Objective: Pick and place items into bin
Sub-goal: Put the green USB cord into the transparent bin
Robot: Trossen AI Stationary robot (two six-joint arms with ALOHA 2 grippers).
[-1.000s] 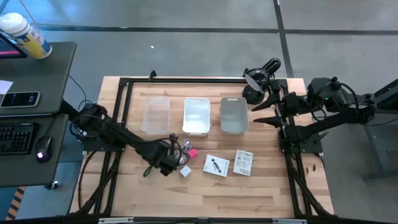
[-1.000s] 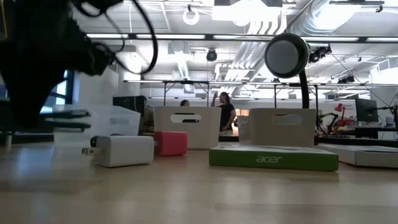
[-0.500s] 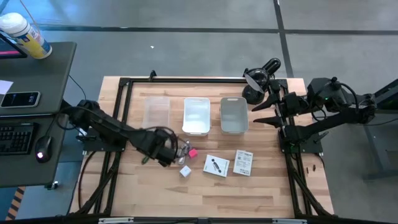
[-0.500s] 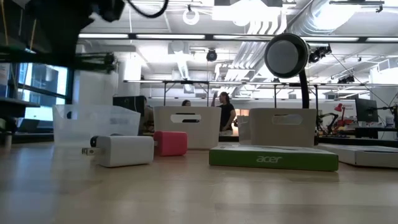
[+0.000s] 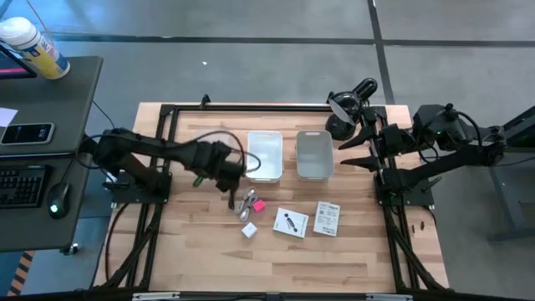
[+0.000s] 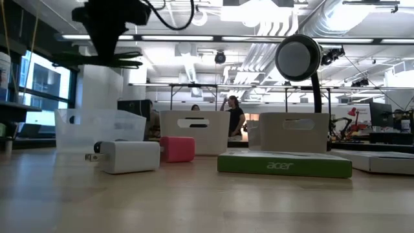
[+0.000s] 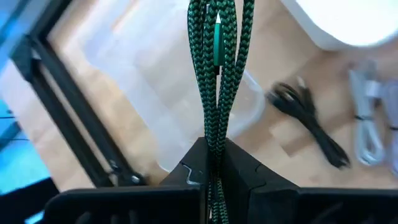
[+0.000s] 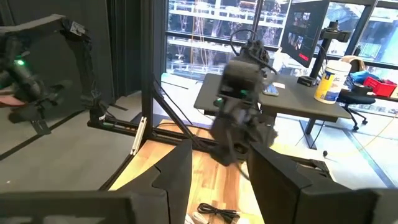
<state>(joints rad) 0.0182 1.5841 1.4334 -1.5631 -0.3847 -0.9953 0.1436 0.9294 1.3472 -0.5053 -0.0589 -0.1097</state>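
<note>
1. My left gripper (image 7: pixel 214 158) is squeezed tight on a green and black braided cord (image 7: pixel 219 68). The cord is folded into a loop that sticks out past the fingers.
2. In the view from above, that gripper (image 5: pixel 219 167) is over the clear bin (image 5: pixel 209 150), which is at about 11 o'clock from the middle of the table (image 5: pixel 284 259).
3. My right gripper (image 5: pixel 355 150) waits at about 2 o'clock, near the table's edge. Its fingers are partly open and hold nothing.
4. What could go wrong: the cord is long and floppy. I think if I let go too soon, an end could flop over the bin's wall and drag the rest out.
5. The cord could also stick to my fingers for a moment and fall beside the bin.
6. The bin is light, see-through plastic. I think a bump from my arm could push it away.
7. How the cord looks: thin, woven, green with black zigzags, and bendy, not stiff.
8. Other things still lie on the table near 6 o'clock from the bins: a grey cable (image 5: pixel 247 202), a little pink block (image 5: pixel 258 205), a white plug cube (image 5: pixel 249 230) and two white packets (image 5: pixel 291 221).
9. A white bin (image 5: pixel 264 155) and a grey bin (image 5: pixel 314 154) stand next to the clear one, toward 3 o'clock.
</note>
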